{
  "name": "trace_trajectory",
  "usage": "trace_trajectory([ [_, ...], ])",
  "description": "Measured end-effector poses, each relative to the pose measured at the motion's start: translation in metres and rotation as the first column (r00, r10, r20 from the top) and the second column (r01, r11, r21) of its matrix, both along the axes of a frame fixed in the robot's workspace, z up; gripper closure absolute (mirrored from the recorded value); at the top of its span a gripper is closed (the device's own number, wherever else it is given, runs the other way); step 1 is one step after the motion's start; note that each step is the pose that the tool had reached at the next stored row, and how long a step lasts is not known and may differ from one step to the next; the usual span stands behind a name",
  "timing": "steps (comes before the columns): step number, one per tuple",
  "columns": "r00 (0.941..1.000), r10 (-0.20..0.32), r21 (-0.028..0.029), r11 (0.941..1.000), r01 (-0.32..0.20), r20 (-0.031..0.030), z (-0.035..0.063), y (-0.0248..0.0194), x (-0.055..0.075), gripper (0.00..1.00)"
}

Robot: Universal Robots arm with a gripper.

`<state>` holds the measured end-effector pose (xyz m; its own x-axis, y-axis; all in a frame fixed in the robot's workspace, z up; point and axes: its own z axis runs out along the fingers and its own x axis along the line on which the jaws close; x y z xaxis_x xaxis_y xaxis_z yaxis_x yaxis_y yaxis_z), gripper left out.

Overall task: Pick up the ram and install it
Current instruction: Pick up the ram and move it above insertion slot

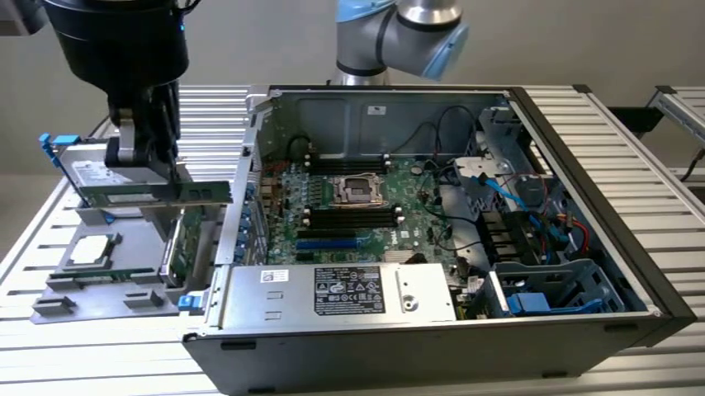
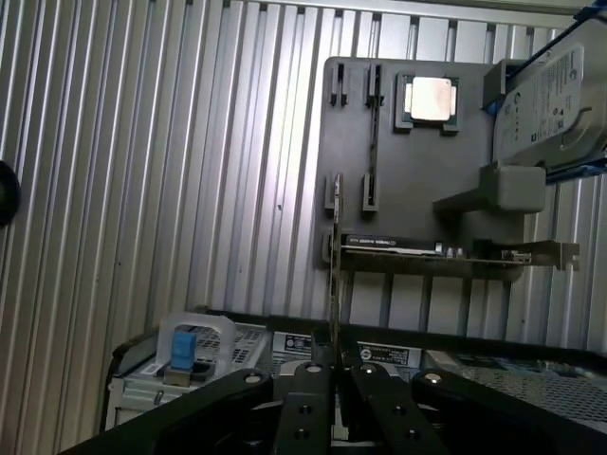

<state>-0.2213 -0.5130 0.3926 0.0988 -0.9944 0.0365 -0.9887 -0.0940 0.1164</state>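
Across the slatted aluminium table (image 1: 672, 247), the biggest thing you had in shot was the open computer case (image 1: 617, 223), lying on its side with the panel off and everything exposed. Down inside sat the green motherboard (image 1: 289, 206). The black memory slots (image 1: 352, 218) beside the processor socket looked bare, with no stick seated that I could make out. So the install half of your job was all left to do.

Beside the case, on the exterior view's left, you had the grey fixture tray (image 1: 55, 285). A silver hard drive (image 1: 94, 175) and a loose processor chip (image 1: 94, 247) were parked on it, and the larger expansion card (image 1: 185, 239) stood on edge just beside the case wall.

And there was the ram (image 1: 204, 193): a thin green stick held level above that tray. It crossed over the top of the expansion card, well apart from the motherboard slots. By my read, the pick-up was done or very nearly so, though I couldn't tell for certain that the stick was fully clear of the tray.

Your gripper (image 1: 145, 169) hung straight down onto it from above. From the wrist view, the two black fingers (image 2: 303, 408) were drawn in close, pinching the ram edge-on between their tips with only the board's thickness separating them. Clamped on the ram, then, a firm-looking hold near its middle.
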Motion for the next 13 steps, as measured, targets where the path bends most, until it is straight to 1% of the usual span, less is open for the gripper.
trace_trajectory([
  [6, 1.0000, 0.000, -0.0001, 1.0000, 0.000, 0.0000, 0.0017, 0.0038, 0.026, 0.86],
  [13, 1.0000, 0.000, -0.0003, 1.0000, 0.000, -0.0001, 0.0019, 0.0104, 0.055, 0.86],
])
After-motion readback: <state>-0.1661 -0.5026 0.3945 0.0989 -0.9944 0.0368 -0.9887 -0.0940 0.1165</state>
